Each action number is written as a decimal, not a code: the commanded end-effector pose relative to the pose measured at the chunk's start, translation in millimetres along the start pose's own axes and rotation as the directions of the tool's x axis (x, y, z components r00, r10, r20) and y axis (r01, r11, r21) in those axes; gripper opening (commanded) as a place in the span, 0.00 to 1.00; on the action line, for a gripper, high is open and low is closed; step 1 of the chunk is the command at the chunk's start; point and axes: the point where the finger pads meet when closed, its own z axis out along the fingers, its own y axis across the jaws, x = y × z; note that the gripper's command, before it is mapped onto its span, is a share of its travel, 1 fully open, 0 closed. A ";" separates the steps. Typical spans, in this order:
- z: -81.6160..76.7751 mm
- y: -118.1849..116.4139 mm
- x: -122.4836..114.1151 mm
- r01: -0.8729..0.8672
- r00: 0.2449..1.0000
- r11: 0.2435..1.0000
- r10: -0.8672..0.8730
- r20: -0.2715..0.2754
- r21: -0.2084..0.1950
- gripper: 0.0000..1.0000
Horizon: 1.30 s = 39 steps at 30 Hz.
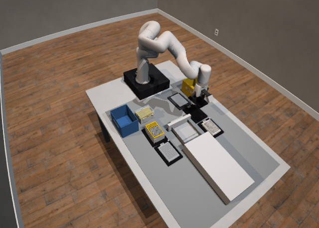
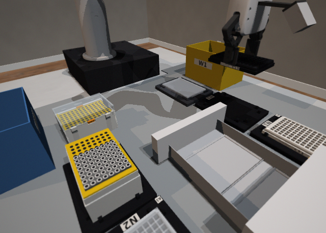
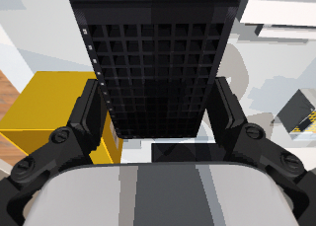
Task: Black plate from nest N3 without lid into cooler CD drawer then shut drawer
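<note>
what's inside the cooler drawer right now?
No plate in the open drawer yet: only bare grey floor with a rib across it. Its rear end is hidden under the cooler housing. The black plate is in the air in the hand, beside the yellow bin.

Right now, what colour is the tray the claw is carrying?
Black, a grid of small wells; the plate in the gripper shows best from the wrist.

Blue bin (image 1: 124, 120), perhaps latched tip box (image 2: 84, 115)

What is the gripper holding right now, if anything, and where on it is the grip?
The gripper is shut on the black well plate, without a lid. Its fingers clamp the plate's two long sides about midway along, carrying it in the air.
</note>
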 end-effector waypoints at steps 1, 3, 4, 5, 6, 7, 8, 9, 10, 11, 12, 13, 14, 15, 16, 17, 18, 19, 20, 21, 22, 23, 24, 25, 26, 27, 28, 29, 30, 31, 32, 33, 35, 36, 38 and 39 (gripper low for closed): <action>-1.9 -0.6 1.4 0.000 1.000 1.000 0.000 -0.004 0.001 0.00; -1.9 -0.6 1.4 0.000 1.000 1.000 0.000 -0.004 0.001 0.00; -1.9 1.7 2.7 0.034 0.999 0.999 -0.034 -0.004 0.001 0.00; -1.9 4.0 4.0 0.067 0.998 0.998 -0.067 -0.004 0.001 0.00; -1.9 6.3 5.3 0.100 0.995 0.995 -0.100 -0.004 0.001 0.00; -1.9 8.6 6.6 0.133 0.991 0.991 -0.133 -0.004 0.000 0.00; -1.9 10.9 8.0 0.166 0.986 0.986 -0.166 -0.004 0.000 0.00; -1.9 13.3 9.3 0.199 0.980 0.980 -0.199 -0.004 0.000 0.00; -1.9 15.6 10.6 0.231 0.973 0.973 -0.231 -0.004 0.000 0.00; -1.9 17.9 11.9 0.264 0.965 0.965 -0.264 -0.004 0.000 0.00; -1.9 20.2 13.2 0.296 0.955 0.955 -0.296 -0.004 0.000 0.00; -1.9 22.5 14.5 0.327 0.945 0.945 -0.327 -0.004 -0.001 0.00; -1.9 24.9 15.8 0.359 0.933 0.933 -0.359 -0.004 -0.001 0.00; -1.9 27.2 17.2 0.390 0.921 0.921 -0.390 -0.004 -0.001 0.00; -1.9 27.2 17.2 0.390 0.921 0.921 -0.390 -0.004 -0.001 0.00; -1.9 27.2 17.2 0.390 0.921 0.921 -0.390 -0.004 -0.001 0.00; -1.9 29.5 18.5 0.420 0.907 0.907 -0.420 -0.004 -0.001 0.00; -1.9 31.8 19.8 0.450 0.893 0.893 -0.450 -0.004 -0.001 0.00; -1.9 34.2 21.1 0.480 0.877 0.877 -0.480 -0.004 -0.001 0.00; -1.9 36.5 22.4 0.509 0.861 0.861 -0.509 -0.004 -0.001 0.00; -1.9 38.8 23.7 0.537 0.844 0.844 -0.537 -0.004 -0.002 0.00; -2.0 41.1 25.0 0.565 0.825 0.825 -0.565 -0.004 -0.002 0.00; -2.0 43.4 26.4 0.592 0.806 0.806 -0.592 -0.004 -0.002 0.00; -2.0 45.8 27.7 0.619 0.786 0.786 -0.619 -0.004 -0.002 0.00; -2.0 48.1 29.0 0.644 0.765 0.765 -0.644 -0.004 -0.002 0.00; -2.0 50.4 30.3 0.670 0.743 0.743 -0.670 -0.004 -0.002 0.00; -2.0 52.7 31.6 0.694 0.720 0.720 -0.694 -0.004 -0.002 0.00; -2.0 55.1 32.9 0.718 0.696 0.697 -0.718 -0.004 -0.003 0.00; -2.0 57.4 34.2 0.740 0.672 0.672 -0.740 -0.004 -0.003 0.00; -2.0 59.7 35.6 0.762 0.647 0.647 -0.762 -0.003 -0.003 0.00; -2.0 62.0 36.9 0.783 0.621 0.621 -0.784 -0.003 -0.003 0.00; -2.0 62.0 36.9 0.783 0.621 0.621 -0.784 -0.003 -0.003 0.00; -2.0 64.3 38.2 0.804 0.595 0.595 -0.804 -0.003 -0.003 0.00; -2.0 66.7 39.5 0.823 0.568 0.568 -0.823 -0.003 -0.003 0.00; -2.0 71.3 42.2 0.859 0.512 0.512 -0.859 -0.003 -0.003 0.00; -2.0 73.6 43.5 0.876 0.483 0.483 -0.876 -0.003 -0.003 0.00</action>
